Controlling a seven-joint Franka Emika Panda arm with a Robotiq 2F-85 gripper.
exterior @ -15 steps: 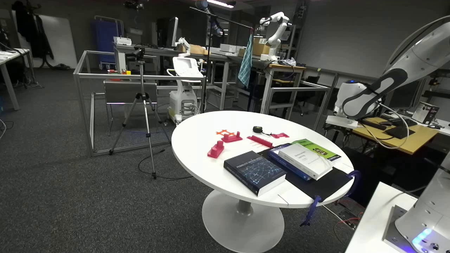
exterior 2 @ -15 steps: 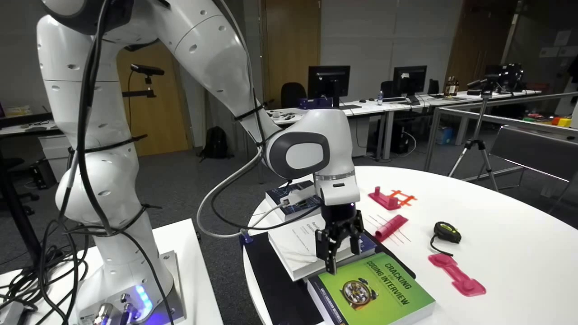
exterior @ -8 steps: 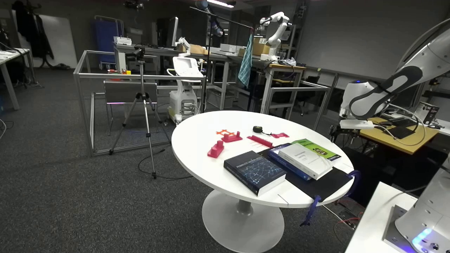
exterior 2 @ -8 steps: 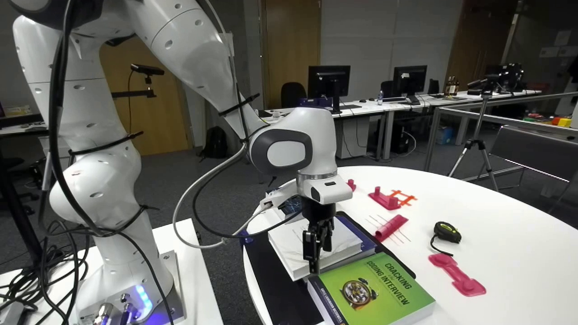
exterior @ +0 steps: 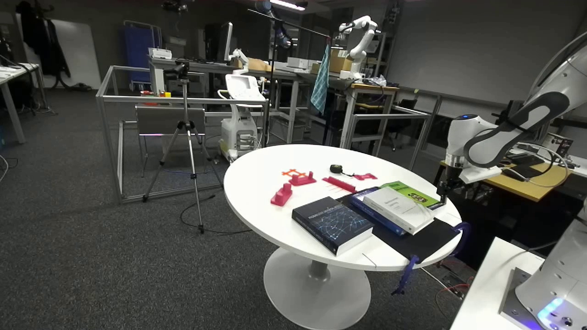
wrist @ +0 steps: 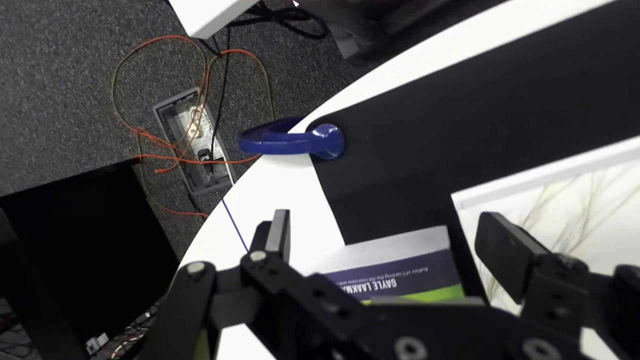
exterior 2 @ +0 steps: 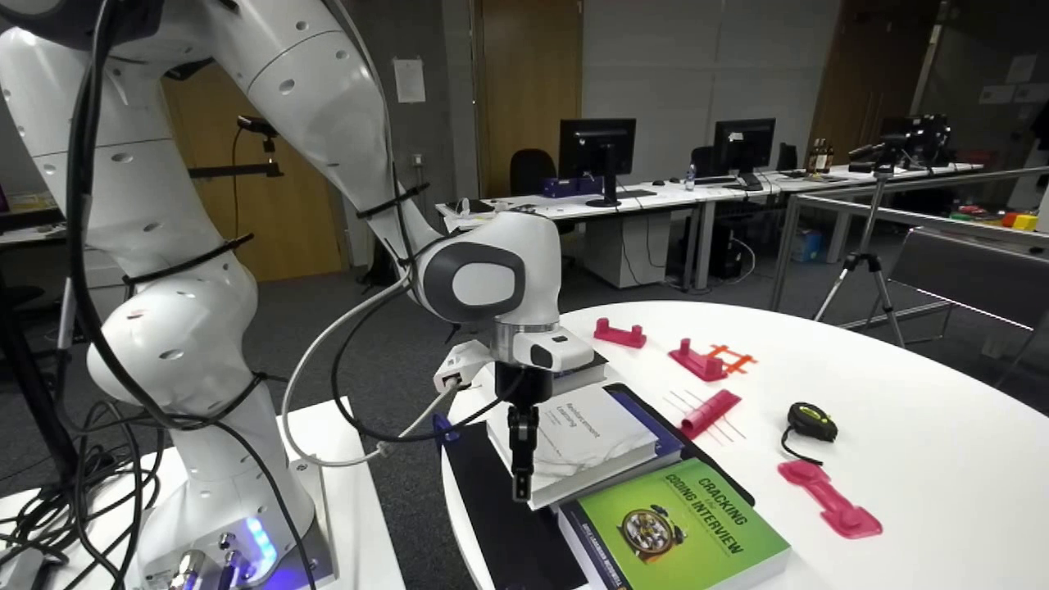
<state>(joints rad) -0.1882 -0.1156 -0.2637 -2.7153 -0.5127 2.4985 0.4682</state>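
Arched high and sloping down to a bent wrist, the white robot arm (exterior 2: pixel 315 106) points its gripper (wrist: pixel 385 227) straight down, fingers spread well apart, near the name-printed end of a green coding-interview book (exterior 2: pixel 676 524) lying flat by the edge of a round white table (exterior: pixel 257 183). Just beside it, a white book (exterior 2: pixel 574 426) titled "Reinforcement Learning" rests atop a blue book (exterior: pixel 376 219) on a black mat (exterior 2: pixel 516 541). Farther across lie a pink part (exterior 2: pixel 711 412) and a tape measure (exterior 2: pixel 811 422), with a tripod (exterior 2: pixel 860 261) standing beyond the table in an exterior view.
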